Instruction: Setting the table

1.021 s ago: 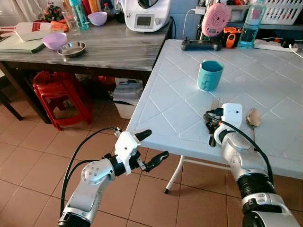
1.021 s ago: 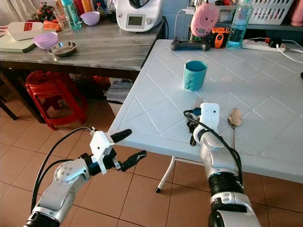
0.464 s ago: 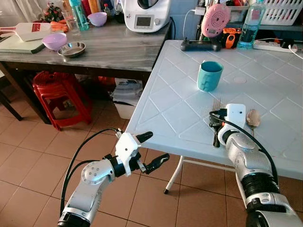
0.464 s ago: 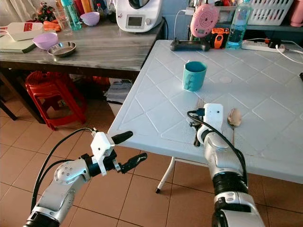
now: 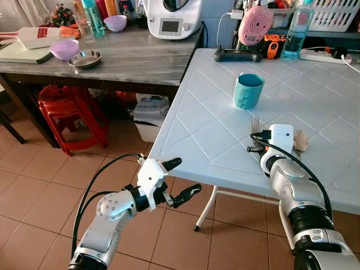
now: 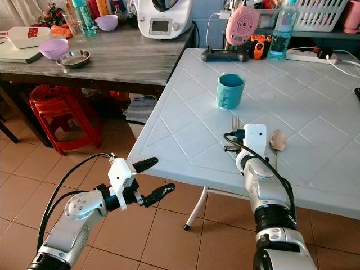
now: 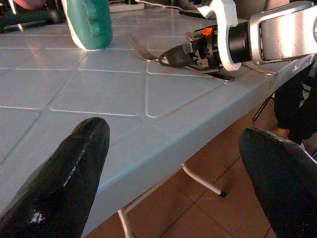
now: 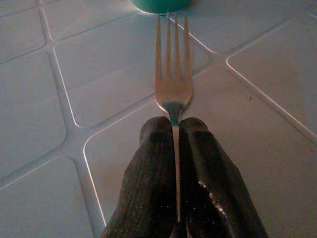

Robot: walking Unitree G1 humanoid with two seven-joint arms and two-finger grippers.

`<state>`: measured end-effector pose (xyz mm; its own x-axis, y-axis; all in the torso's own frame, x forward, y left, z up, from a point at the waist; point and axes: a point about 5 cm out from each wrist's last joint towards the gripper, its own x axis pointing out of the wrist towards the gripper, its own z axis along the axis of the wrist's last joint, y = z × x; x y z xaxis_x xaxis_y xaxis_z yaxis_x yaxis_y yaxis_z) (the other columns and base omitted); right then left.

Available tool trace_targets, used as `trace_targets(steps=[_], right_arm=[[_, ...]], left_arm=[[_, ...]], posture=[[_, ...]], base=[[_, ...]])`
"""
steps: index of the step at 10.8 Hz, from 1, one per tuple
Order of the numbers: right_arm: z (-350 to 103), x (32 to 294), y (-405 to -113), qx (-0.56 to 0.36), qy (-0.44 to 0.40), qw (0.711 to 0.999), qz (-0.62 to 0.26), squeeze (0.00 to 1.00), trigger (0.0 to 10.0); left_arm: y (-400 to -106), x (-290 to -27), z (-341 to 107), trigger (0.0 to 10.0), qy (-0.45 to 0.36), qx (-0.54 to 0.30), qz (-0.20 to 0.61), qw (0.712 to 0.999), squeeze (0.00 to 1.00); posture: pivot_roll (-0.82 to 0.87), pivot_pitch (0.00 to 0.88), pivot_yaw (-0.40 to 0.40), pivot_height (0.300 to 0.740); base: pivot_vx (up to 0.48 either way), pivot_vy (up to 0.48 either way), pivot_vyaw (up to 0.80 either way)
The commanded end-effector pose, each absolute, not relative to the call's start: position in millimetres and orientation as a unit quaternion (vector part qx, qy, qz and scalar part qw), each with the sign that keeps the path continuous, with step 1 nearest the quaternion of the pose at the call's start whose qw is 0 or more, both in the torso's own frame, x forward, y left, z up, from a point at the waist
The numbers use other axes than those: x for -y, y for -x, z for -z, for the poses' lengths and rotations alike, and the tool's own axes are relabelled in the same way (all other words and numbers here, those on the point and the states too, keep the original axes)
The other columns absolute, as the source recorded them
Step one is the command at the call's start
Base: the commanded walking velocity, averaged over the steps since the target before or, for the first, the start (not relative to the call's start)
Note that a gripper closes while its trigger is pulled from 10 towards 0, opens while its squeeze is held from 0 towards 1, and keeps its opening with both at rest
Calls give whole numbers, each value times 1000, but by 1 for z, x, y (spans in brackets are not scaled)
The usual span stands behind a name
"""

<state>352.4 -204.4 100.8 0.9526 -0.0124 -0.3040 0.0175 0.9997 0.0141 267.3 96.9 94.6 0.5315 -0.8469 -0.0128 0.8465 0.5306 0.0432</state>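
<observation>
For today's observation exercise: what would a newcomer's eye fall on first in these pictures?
Probably the right gripper, its jaws shut on the handle of a silver metal fork low over the pale blue plastic table, tines pointing at the teal plastic cup. Next, the left gripper, jaws open, off the table's near corner above the floor.

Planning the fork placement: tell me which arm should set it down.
Right. The right gripper is already shut on the fork, low over the white table beside the spoon. The left gripper hangs open off the table's edge.
</observation>
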Motion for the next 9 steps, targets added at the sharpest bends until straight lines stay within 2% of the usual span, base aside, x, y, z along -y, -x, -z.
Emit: trace_targets(steps=[1,4,8,9], right_arm=[[-66,199,-337,-229,-17,973,2,0,0],[-69,199,-338,-212,-28,977,11,0,0],[-113,190,-344,-70,-52,996,16,0,0],[-121,194,-340,-31,-45,998,39,0,4196]], left_arm=[[-267,-97,-94,10000,-28,0,492,870,0],[-268,-98,-95,10000,-29,3,487,873,0],[-292,-113,-109,10000,-40,52,362,930,0],[-297,-116,-110,10000,-45,56,327,942,0]], posture=[[62,39,78,740],[65,37,79,740],[63,23,84,740],[56,23,84,740]], base=[[0,0,0],[0,0,0],[0,0,0],[0,0,0]])
